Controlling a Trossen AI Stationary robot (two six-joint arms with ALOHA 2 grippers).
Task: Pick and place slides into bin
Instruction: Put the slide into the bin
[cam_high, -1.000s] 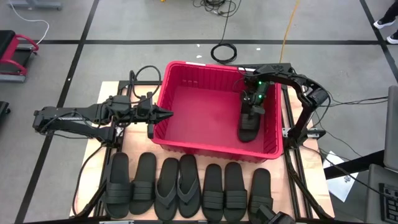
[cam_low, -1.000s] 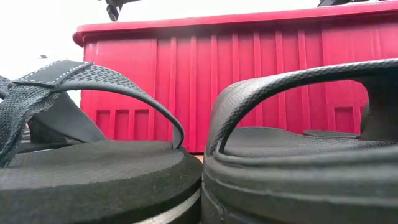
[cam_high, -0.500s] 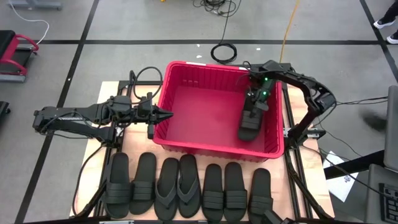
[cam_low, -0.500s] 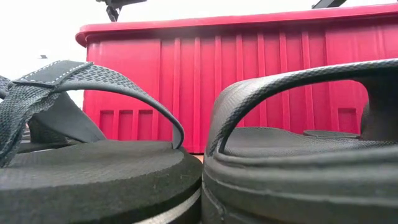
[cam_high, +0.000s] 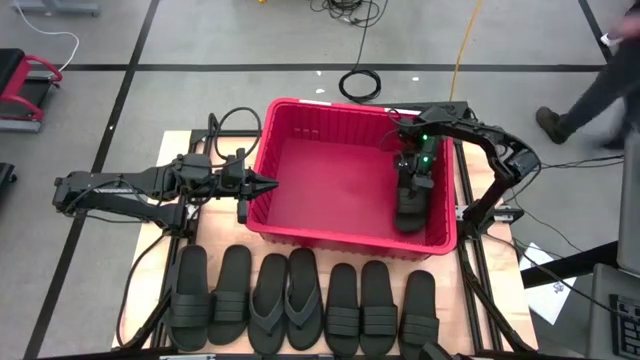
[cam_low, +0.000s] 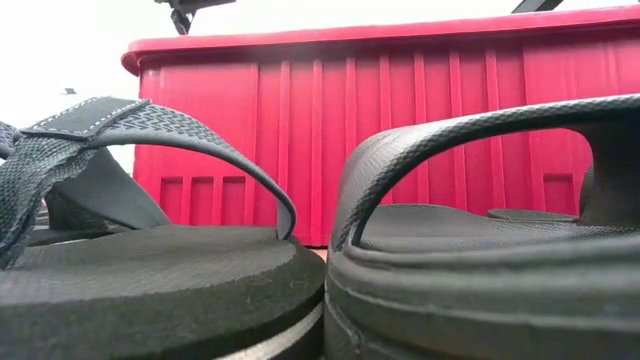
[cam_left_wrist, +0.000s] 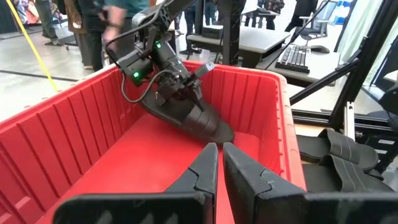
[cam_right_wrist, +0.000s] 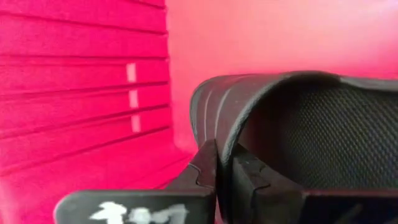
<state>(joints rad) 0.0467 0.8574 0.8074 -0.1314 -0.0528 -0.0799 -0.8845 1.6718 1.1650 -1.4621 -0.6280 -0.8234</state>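
Note:
The red bin (cam_high: 300, 225) stands mid-table. My right gripper (cam_high: 417, 168) is inside it near its right wall, shut on one black slide (cam_high: 411, 208), which also shows in the left wrist view (cam_left_wrist: 186, 115). Several more slides lie sole-down in a row (cam_high: 300, 300) along the table's near edge: ribbed-strap ones and a thong pair (cam_high: 285, 290). My left gripper (cam_high: 272, 183) is shut and empty, level, at the bin's left rim, and it also shows in its wrist view (cam_left_wrist: 217, 163). The low view shows two slides (cam_low: 150, 260) (cam_low: 480, 250) close up before the bin's wall (cam_low: 400, 120). My right gripper pinches the edge of the slide's wide strap (cam_right_wrist: 208, 121) between its two fingers, one on the ribbed outer face and one on the inner side. The fingers come from above, pointing down. The slide hangs tilted below them, its lower end (cam_left_wrist: 219, 132) down at the bin's floor.
A person (cam_high: 585, 90) walks past beyond the table's far right corner. A cable coil (cam_high: 360, 84) lies on the floor behind the bin. More people (cam_left_wrist: 93, 25) and desks stand in the room. The bin's left half (cam_high: 310, 180) has bare floor.
My right gripper has carried the slide toward the table's right edge, up to the bin's right wall. The slide stays tilted below the fingers inside the bin. A person has come into the high view at the far right.

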